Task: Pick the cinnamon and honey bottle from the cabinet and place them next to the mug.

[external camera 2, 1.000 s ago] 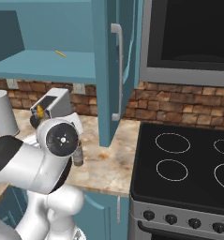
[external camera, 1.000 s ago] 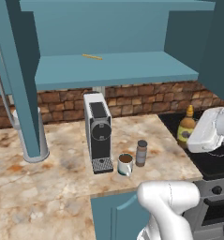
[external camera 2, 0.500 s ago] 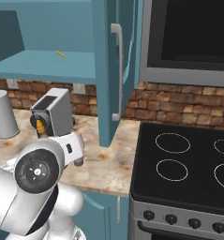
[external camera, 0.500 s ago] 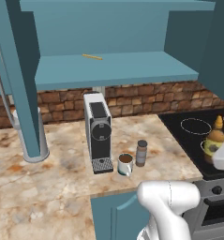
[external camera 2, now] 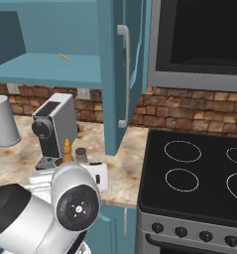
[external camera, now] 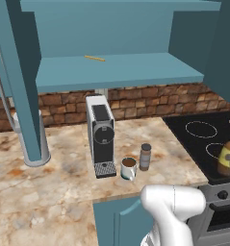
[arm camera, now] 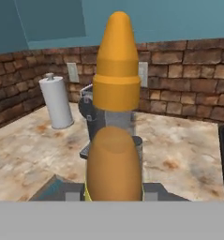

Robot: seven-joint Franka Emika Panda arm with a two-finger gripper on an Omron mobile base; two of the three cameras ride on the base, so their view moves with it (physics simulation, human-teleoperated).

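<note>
gripper [arm camera: 114, 199] clamped upright on the amber, orange-capped honey bottle [arm camera: 114, 140] so i can stand it beside the white mug [external camera: 128, 168], where the brown grey-lidded cinnamon jar [external camera: 145, 156] already sits.

Light is even and flat in all three views, bright enough to read every surface, with no visible source. Shadows are faint: a soft dark patch lies under the cabinet [external camera: 121, 72] shelf on the brick wall [external camera: 150, 98]. The marble tabletop [external camera: 49, 187] shows no glare. Edges look slightly soft and low in detail; straight lines stay straight.
</note>
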